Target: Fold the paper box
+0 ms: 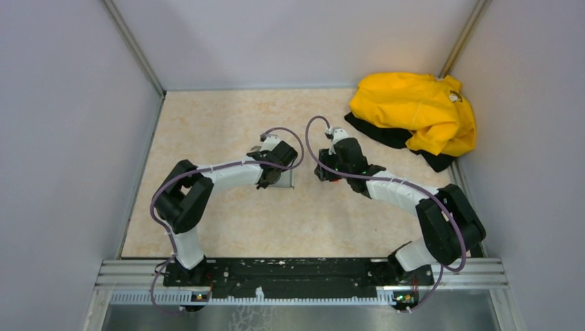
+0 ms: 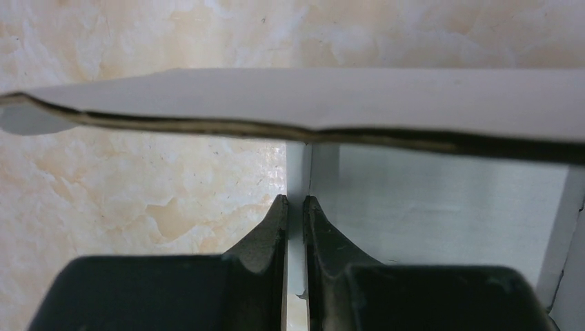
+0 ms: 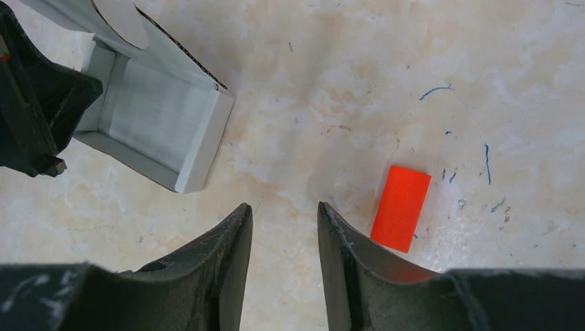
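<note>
Grey-white paper box [image 2: 345,96] sat pinched by one wall in my left gripper [image 2: 295,201]; my right gripper [image 3: 284,215] hung parted, empty, near the red block [image 3: 400,207].

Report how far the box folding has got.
Done: the paper box has its walls up as an open tray. In hand: the left gripper pinches one wall. Left: the lid flap is unclosed; the right gripper hangs open, empty, near the red block.
</note>
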`<control>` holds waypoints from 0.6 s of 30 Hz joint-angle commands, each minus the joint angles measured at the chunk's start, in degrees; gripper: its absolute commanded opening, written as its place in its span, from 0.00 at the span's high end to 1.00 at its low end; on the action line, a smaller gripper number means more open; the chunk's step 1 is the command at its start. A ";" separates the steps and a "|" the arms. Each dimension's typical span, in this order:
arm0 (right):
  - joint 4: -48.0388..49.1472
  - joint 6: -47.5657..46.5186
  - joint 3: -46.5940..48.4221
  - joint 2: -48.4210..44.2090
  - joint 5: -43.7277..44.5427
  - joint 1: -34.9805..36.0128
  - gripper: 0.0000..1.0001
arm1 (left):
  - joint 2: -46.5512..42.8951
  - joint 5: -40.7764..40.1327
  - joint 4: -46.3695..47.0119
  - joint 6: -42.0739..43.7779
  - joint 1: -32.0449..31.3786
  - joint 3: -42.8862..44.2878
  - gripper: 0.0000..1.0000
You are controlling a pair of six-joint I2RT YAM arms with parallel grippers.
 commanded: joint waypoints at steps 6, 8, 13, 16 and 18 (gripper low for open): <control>-3.40 -1.68 1.15 -2.99 2.35 -2.44 0.56 | -1.13 5.28 6.74 2.51 0.30 -1.71 0.66; -4.31 -2.06 1.55 -2.88 4.07 -2.75 0.53 | -1.65 6.47 7.75 2.86 0.35 -2.14 0.61; -7.30 -2.56 1.82 -1.49 9.48 -3.22 0.47 | -4.91 11.00 11.66 3.99 0.82 -4.35 0.52; -7.62 -2.85 2.40 0.21 10.92 -3.68 0.46 | -7.30 14.08 13.78 4.82 0.87 -5.74 0.48; -7.76 -3.16 3.21 1.74 11.73 -3.88 0.46 | -8.63 15.98 14.58 5.35 0.92 -6.14 0.46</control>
